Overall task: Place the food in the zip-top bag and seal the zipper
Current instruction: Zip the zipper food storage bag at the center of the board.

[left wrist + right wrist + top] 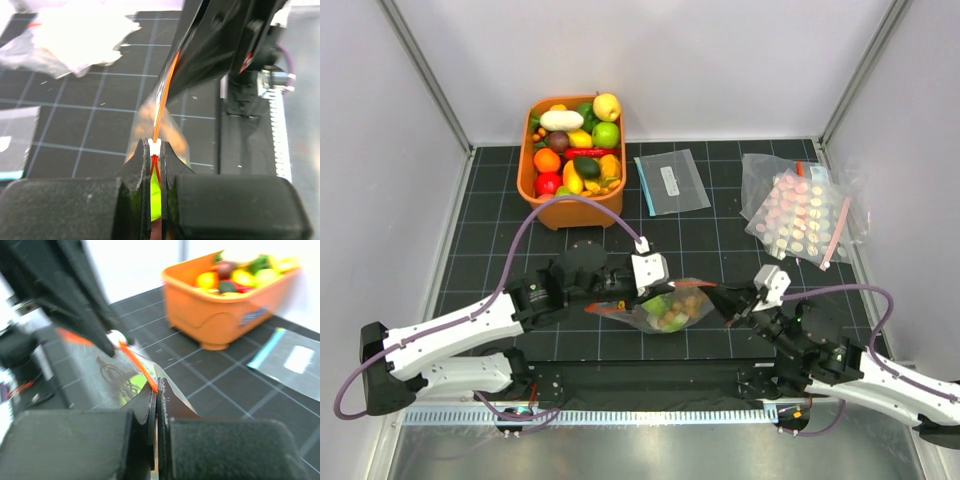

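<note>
The zip-top bag (672, 310) hangs in the middle between both arms, with food (666, 312) inside: something green and pale tan balls. Its orange-red zipper (162, 100) is stretched taut between the two grippers. My left gripper (155, 150) is shut on the zipper at its white slider (155, 145), and green food shows through the plastic behind the jaws. In the top view the left gripper (654, 290) is over the bag's mouth. My right gripper (157, 392) is shut on the bag's end of the zipper (139, 366), at the bag's right corner (728, 302).
An orange bin (570, 205) full of more toy fruits and vegetables stands at the back left. A flat clear bag with a blue edge (672, 181) lies behind the middle. A clear bag of pink discs (802, 212) sits at the right. Grey walls close in on both sides.
</note>
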